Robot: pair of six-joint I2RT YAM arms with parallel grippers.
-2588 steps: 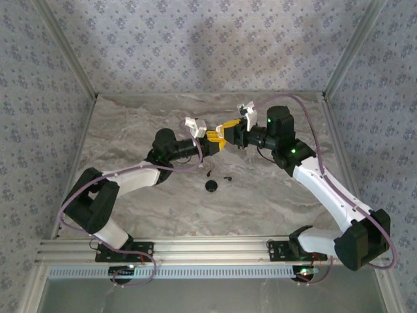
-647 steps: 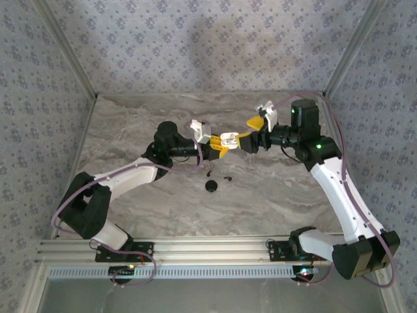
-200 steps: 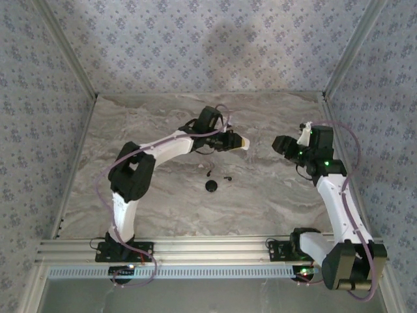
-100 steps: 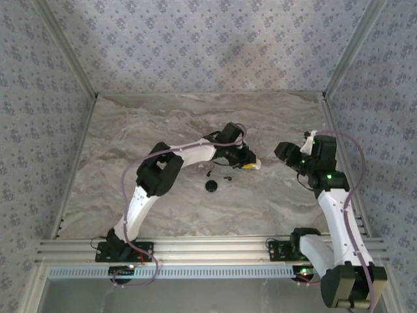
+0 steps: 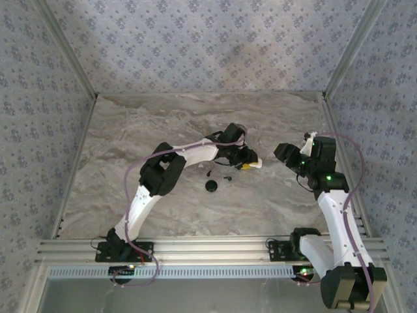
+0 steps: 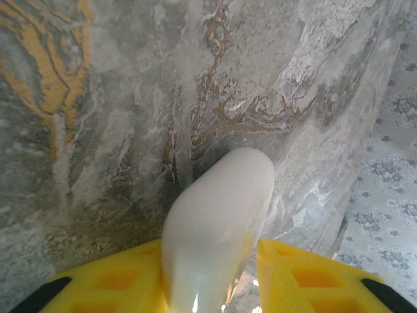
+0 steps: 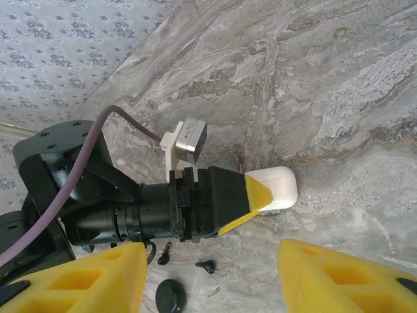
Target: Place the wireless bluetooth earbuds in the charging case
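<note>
1. Top view: the left gripper (image 5: 247,163) is opening around the white charging case (image 5: 255,165), low over the marble table (image 5: 130,130) at mid-right. The two wireless bluetooth earbuds (image 5: 209,173) lie loose on the table just to its left, close together, with a round black disc (image 5: 212,186) nearer the bases. The right gripper (image 5: 285,154) hangs just right of the case, holding nothing.

2. Left wrist view: the glossy, rounded case sits loose between the yellow fingers (image 6: 117,283). It looks hard and slick, so a grip across its broad sides seems safest. I cannot tell whether its lid is open.

3. Right wrist view: the right gripper's own fingers stand wide apart and empty. The buds look very light, smooth and apt to skid or flick away. I judge the best hold to be gentle, across the stem or body, with the fingertips.
</note>
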